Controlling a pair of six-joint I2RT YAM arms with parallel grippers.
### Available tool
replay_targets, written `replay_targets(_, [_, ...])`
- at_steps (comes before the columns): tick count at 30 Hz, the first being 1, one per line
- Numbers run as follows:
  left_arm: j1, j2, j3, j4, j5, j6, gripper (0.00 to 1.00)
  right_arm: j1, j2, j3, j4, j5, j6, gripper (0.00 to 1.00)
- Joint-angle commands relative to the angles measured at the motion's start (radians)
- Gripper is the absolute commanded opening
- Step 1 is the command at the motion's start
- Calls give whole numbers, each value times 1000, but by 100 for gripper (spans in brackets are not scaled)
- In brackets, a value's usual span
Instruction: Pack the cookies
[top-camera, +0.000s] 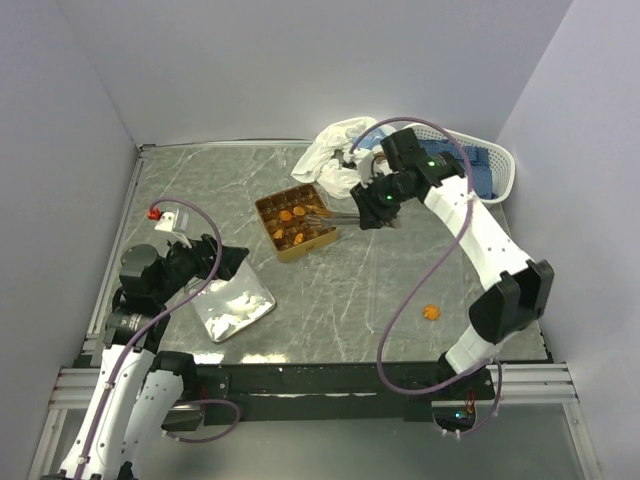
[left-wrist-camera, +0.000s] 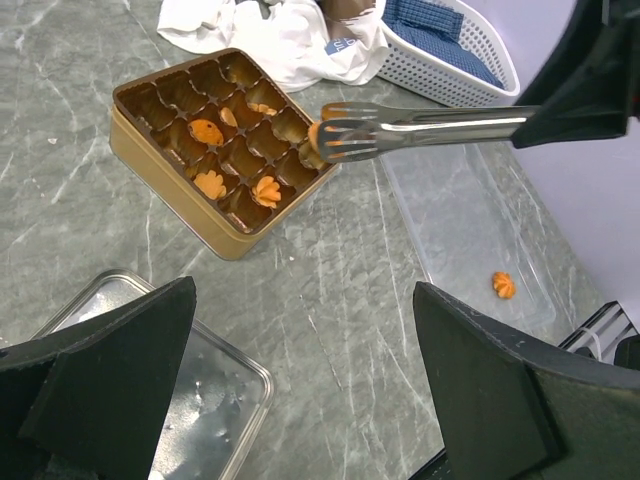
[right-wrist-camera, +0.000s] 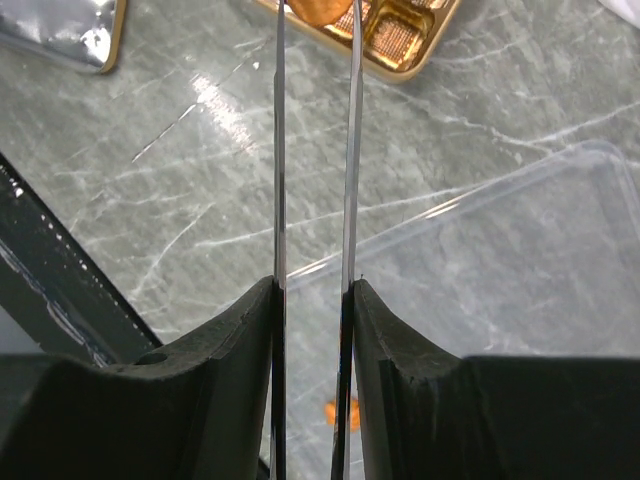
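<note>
- Right pincer (top-camera: 374, 207): black fingers (right-wrist-camera: 250, 330) pressed in on the two arms of steel tongs (left-wrist-camera: 430, 125). A narrow gap is left between the blades.
- The tongs are thin and polished with slotted tips. They reach straight out ahead of the right pincer.
- The tips pinch one of the cookies (left-wrist-camera: 318, 138), which is orange-brown. It sits at the near rim of the tin (left-wrist-camera: 160, 160), and contact with the rim cannot be told.
- The tin is square, golden-brown, and divided into small ribbed cells. Five cookies lie inside, some flower-edged (left-wrist-camera: 265, 190).
- One stray cookie (top-camera: 431, 312) lies back behind the right pincer, on a clear plastic tray (left-wrist-camera: 460, 220) with rounded corners.
- Left pincer (left-wrist-camera: 305, 330): spread wide, holding nothing and touching nothing.
- Beneath the left pincer is a shiny metal tray (top-camera: 255, 310) with white glare on it.
- The bench (left-wrist-camera: 330, 280) is grey with a marble vein and a smooth sheen.
- Beyond the tin are a crumpled white cloth (top-camera: 335, 150) and a white lattice basket (top-camera: 500, 170).
</note>
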Motion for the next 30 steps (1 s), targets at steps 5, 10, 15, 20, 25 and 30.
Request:
replay_targets(5, [4,-5,5,33,-2,15,96,25,112,130,9,37,17,34])
replay_targets(10, [4,-7,5,33,3,15,96,43,160,164,-5,56,19,36])
replay_targets(15, [4,-13,5,33,3,15,96,53,165,150,-4,63,19,38])
replay_targets(20, [4,-13,2,35,9,13,96,54,150,122,6,69,20,40])
replay_targets(25, [6,-16,5,35,8,15,96,65,148,107,1,74,20,42])
replay_targets(30, [4,-19,2,36,8,15,97,68,142,98,6,82,19,45])
